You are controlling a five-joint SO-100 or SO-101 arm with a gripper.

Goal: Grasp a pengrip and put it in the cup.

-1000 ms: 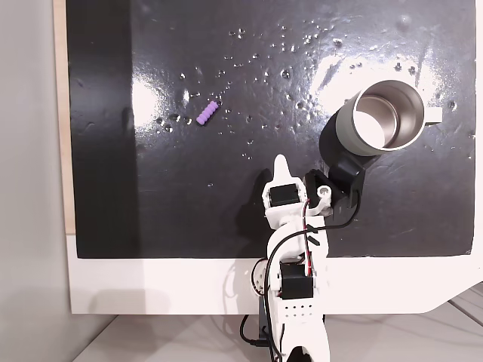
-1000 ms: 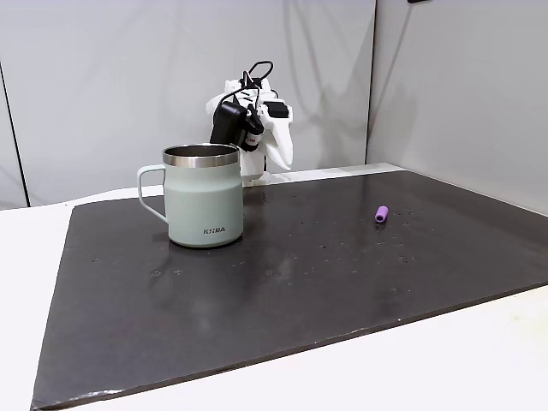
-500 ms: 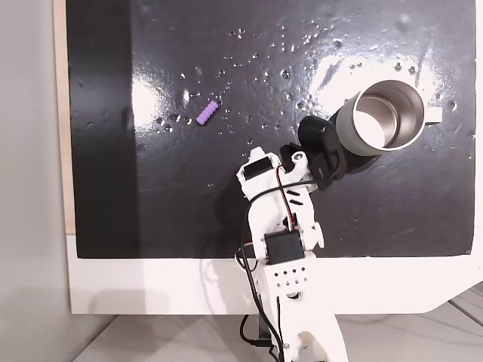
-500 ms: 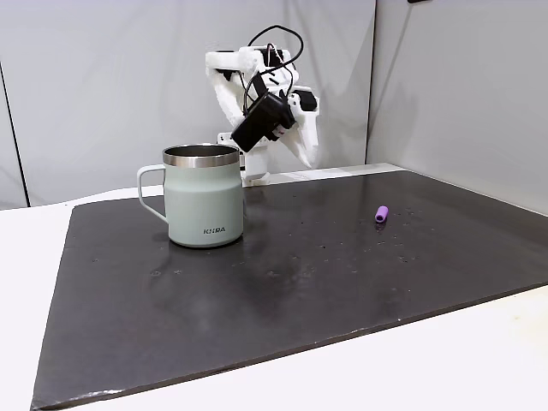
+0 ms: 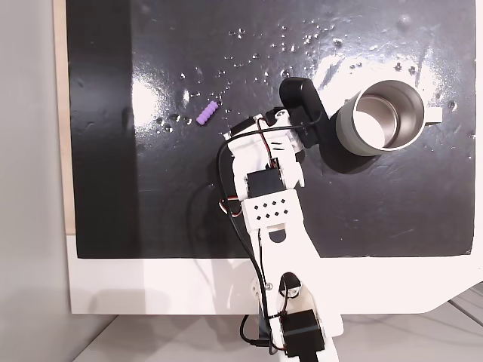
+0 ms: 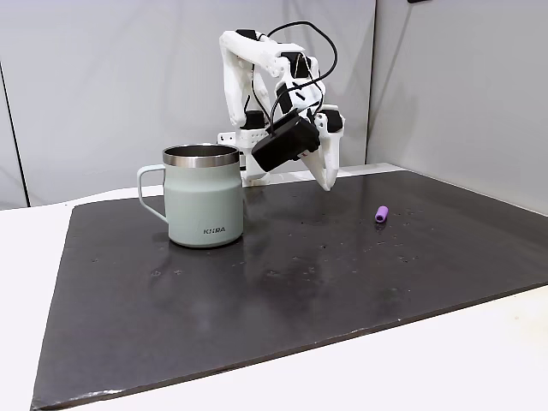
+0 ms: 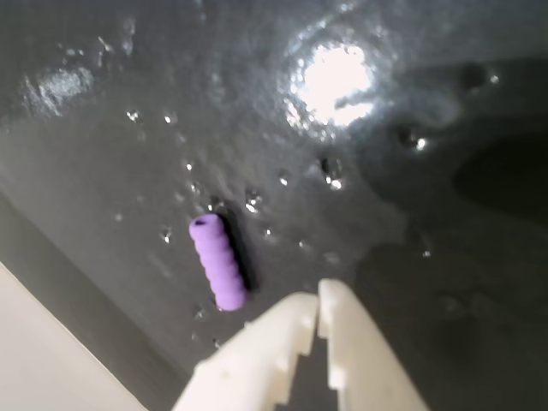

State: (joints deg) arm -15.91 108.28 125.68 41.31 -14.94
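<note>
The pengrip is a small light-purple ribbed cylinder lying on the black mat, left of centre in a fixed view from above. It lies right of the arm in a fixed view from the side. The grey-green cup stands upright at the right, its metal inside empty, and sits at the left in the side view. My gripper hangs tilted just above the mat between cup and pengrip. In the wrist view the gripper is shut with nothing in it, and the pengrip lies just ahead and left of its tips.
The black mat covers most of the white table, whose front edge holds the arm's base. Small bright specks dot the mat. Grey walls stand behind the table.
The arm has unfolded from near its base and reached out over the mat. The gripper has swung away from the cup's side toward the pengrip and lower.
</note>
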